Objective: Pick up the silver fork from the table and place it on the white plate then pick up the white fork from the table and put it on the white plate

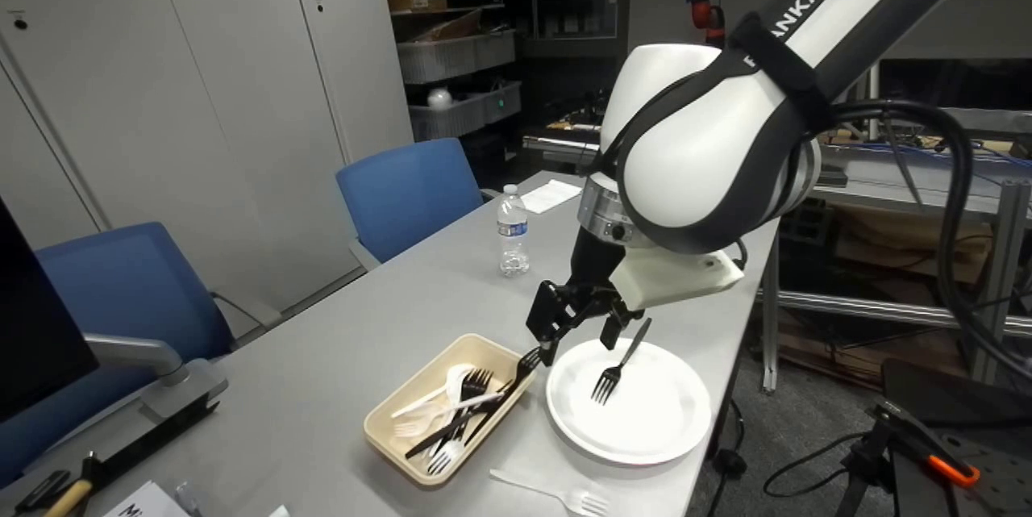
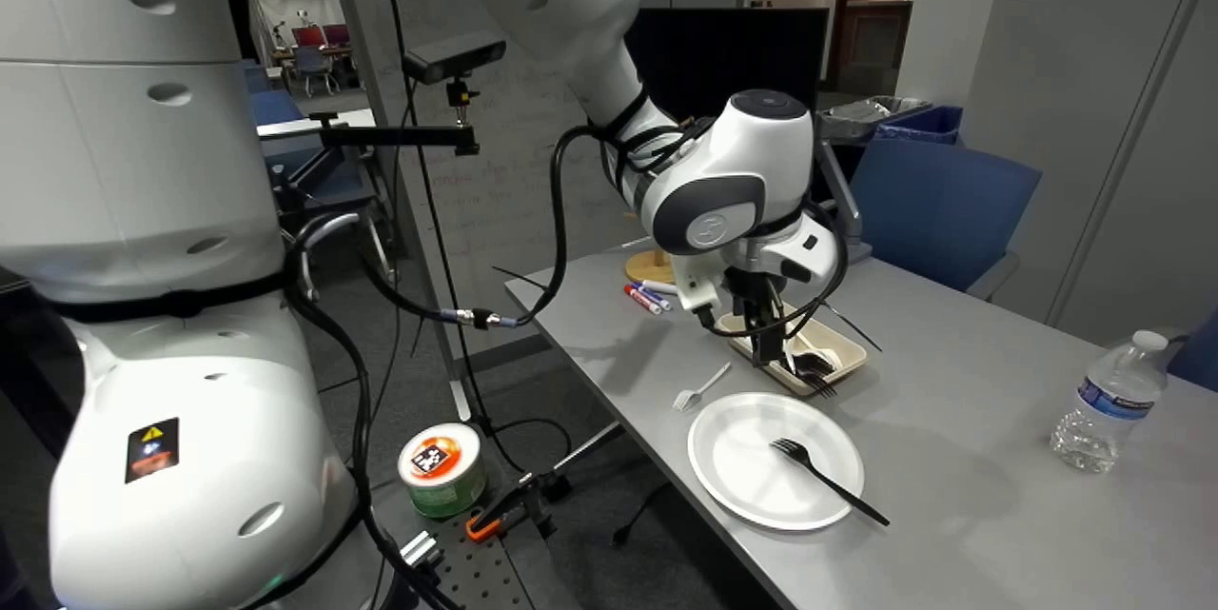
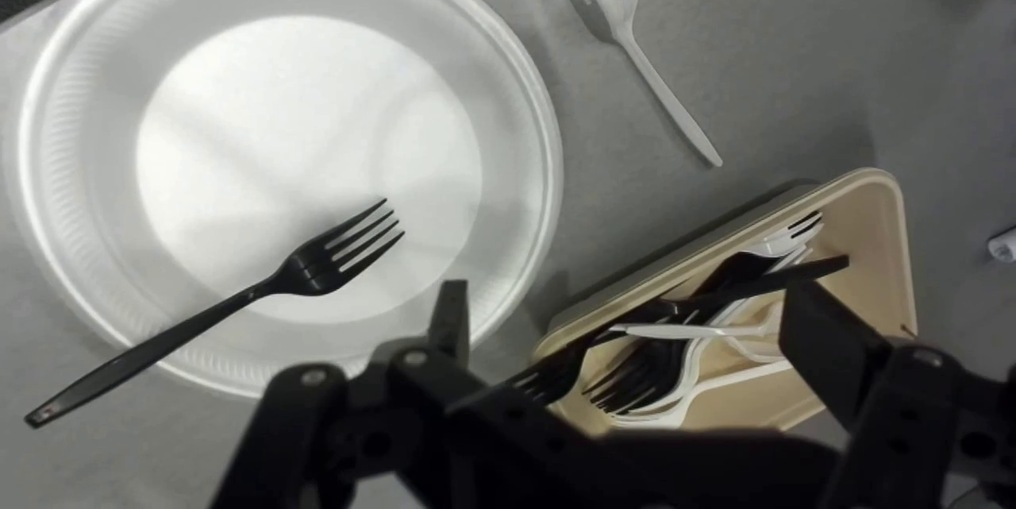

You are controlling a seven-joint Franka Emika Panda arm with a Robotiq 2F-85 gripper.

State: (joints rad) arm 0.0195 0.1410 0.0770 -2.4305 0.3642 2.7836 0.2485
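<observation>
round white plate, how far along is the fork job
Looks done: the slim dark fork rests on the round white plate, handle overhanging the rim. In hand: nothing; the open black gripper looks empty. Left: the white plastic fork, lying on the light grey table.

One white plate [image 1: 649,416], one tan tray [image 3: 873,247] and one water bottle [image 1: 513,233] on the surface [image 1: 395,315]. One dark fork [image 3: 238,302] on the plate; one white fork [image 3: 644,63] near it. In the tray, several black utensils [image 3: 655,366] and several white utensils [image 3: 690,330], overlapping too much to count. In an exterior view, at least three markers [image 2: 643,301]; in an exterior view, two blue chairs [image 1: 411,188] at left.
</observation>
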